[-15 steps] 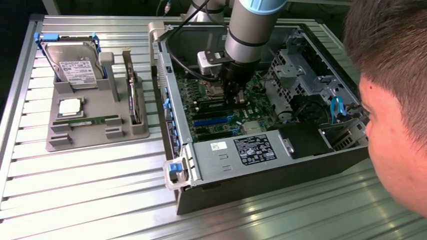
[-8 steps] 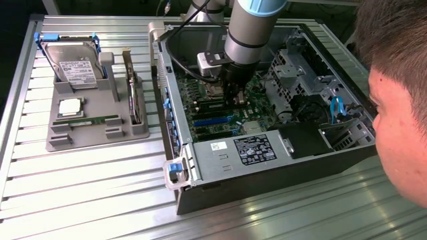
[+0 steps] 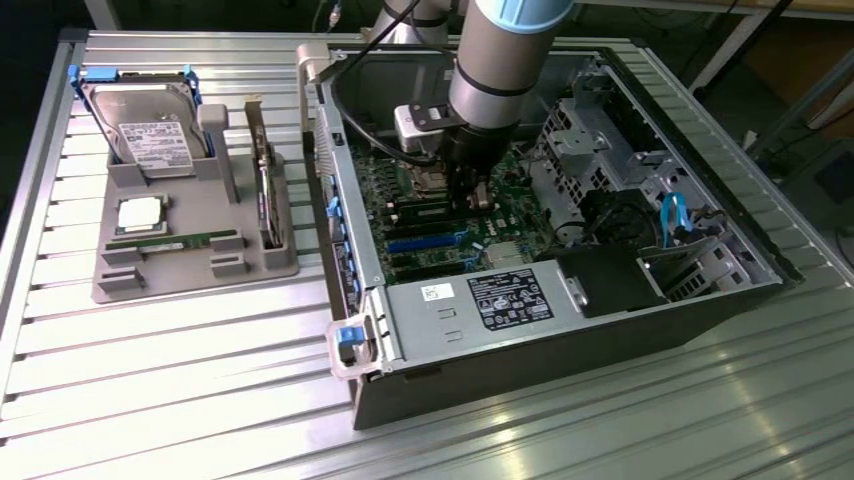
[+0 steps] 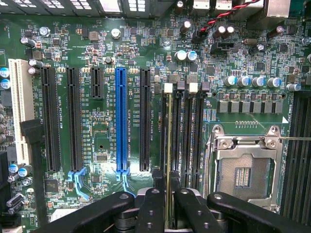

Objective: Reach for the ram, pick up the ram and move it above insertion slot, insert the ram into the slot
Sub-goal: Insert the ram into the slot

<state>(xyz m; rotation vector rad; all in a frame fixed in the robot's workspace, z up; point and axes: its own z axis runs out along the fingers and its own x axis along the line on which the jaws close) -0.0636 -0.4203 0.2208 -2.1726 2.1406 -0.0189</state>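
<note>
Gripper (image 4: 168,208) closed on the ram (image 4: 168,145), which shows edge-on in the wrist view as a thin pale-green strip between the black fingers (image 4: 150,213). Ram runs along the slot (image 4: 168,131), the first of four parallel black sockets beside the silver processor socket (image 4: 243,170); whether it is seated or just above the slot cannot be told. Blue socket (image 4: 121,121) lies a little further off. In the exterior view the arm (image 3: 501,70) reaches down into the open case (image 3: 694,300), gripper (image 3: 470,195) low over the motherboard (image 3: 441,225), its tips and the ram hard to make out there. Grey tray (image 3: 187,270) at the exterior view's left holds a hard drive (image 3: 144,125), a processor (image 3: 140,213), another green stick (image 3: 174,241) and an upright card (image 3: 270,190). Power supply (image 3: 501,300) sits at the case's near end. Arm's upper part is cut off by the frame edge.
</note>
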